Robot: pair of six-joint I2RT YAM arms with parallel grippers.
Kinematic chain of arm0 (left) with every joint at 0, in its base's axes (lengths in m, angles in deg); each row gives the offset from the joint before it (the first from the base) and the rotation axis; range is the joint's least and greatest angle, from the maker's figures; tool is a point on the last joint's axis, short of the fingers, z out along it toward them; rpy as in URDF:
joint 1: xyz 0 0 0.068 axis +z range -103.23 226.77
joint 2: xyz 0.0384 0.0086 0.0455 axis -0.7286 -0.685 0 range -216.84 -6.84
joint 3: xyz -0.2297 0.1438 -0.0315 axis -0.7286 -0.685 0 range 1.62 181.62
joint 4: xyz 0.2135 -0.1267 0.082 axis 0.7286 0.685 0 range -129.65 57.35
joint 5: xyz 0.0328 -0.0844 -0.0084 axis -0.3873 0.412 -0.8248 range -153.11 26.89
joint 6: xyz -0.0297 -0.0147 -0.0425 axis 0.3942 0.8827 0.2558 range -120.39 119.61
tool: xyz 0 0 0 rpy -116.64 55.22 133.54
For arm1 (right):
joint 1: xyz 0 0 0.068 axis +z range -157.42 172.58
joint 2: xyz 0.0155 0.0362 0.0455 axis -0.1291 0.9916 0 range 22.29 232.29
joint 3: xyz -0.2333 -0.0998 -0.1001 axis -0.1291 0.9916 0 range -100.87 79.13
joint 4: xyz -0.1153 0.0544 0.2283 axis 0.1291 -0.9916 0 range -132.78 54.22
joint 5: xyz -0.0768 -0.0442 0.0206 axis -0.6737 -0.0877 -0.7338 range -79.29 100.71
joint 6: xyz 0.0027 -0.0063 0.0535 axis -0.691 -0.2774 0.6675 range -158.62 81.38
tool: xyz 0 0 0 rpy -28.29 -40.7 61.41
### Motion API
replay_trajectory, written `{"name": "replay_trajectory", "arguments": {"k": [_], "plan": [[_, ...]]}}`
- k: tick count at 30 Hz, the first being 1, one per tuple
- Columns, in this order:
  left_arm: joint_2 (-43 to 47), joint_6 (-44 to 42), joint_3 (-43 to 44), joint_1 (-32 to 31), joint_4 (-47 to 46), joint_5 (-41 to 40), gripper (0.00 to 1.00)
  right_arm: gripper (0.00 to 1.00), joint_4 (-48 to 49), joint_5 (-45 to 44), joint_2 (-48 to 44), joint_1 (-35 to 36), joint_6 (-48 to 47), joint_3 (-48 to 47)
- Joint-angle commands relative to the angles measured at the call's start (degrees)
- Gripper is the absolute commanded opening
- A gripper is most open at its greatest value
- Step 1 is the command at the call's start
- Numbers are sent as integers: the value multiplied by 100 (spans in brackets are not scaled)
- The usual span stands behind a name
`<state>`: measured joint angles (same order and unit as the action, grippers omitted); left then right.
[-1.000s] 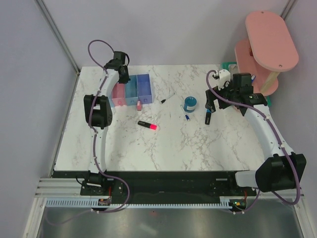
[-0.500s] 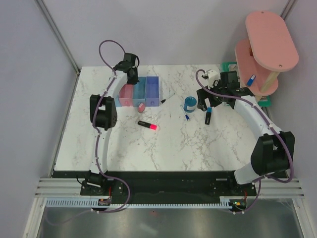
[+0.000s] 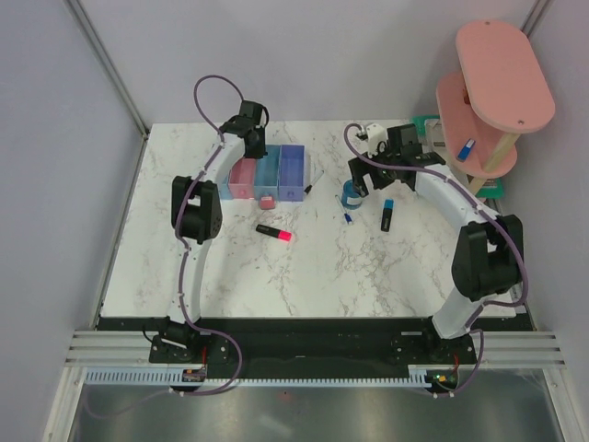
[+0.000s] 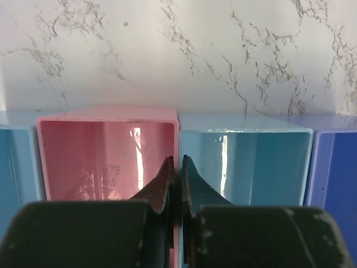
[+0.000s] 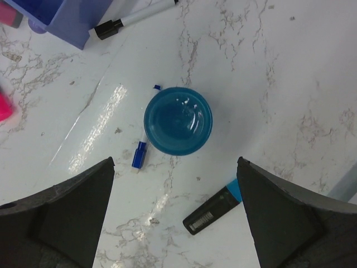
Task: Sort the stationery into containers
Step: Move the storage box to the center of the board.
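Note:
The containers (image 3: 269,171) are a row of joined trays at the back left. In the left wrist view they show as pink (image 4: 106,156), light blue (image 4: 245,162) and violet-blue (image 4: 334,184). My left gripper (image 4: 175,160) is shut on the wall between the pink and light blue trays. My right gripper (image 5: 175,162) hangs open above the round blue pot (image 5: 178,120), touching nothing. Loose stationery lies around it: a blue-ended highlighter (image 5: 215,212), a small blue piece (image 5: 139,154), a thin pen (image 5: 131,21), a pink eraser (image 3: 268,200) and a pink-ended highlighter (image 3: 274,233).
A pink two-tier shelf (image 3: 492,83) stands at the back right with a small blue item (image 3: 467,147) on its lower tier. A green tray (image 3: 425,124) sits beside it. Grey walls close in the table's left and back sides.
The left gripper has slid right and the tray row has moved with it, nudging the pink eraser. The right arm has swung left from over the blue-ended highlighter to above the pot.

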<state>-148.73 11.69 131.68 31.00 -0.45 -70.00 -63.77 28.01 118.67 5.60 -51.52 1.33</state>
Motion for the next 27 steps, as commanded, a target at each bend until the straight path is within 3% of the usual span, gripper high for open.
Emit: {"name": "replay_trajectory", "arguments": {"k": [1,4,10,16,23,27], "plan": [[134,286,-375,56,307,250,2,98,399,-261,513,306,-45,-779],[152,269,-420,232,325,180,4,98,794,-699,803,508,51,-991],[187,199,-438,469,334,101,24,98,1234,-1403,1743,632,455,-1825],[179,111,-446,672,334,109,31,96,1287,-1493,2613,702,1105,-2599],[187,-82,-473,716,360,232,50,96,1401,-1677,3159,1045,1273,-2863],[223,-144,-420,716,343,355,52,95,1471,-1861,3291,1352,1273,-2855]]}}
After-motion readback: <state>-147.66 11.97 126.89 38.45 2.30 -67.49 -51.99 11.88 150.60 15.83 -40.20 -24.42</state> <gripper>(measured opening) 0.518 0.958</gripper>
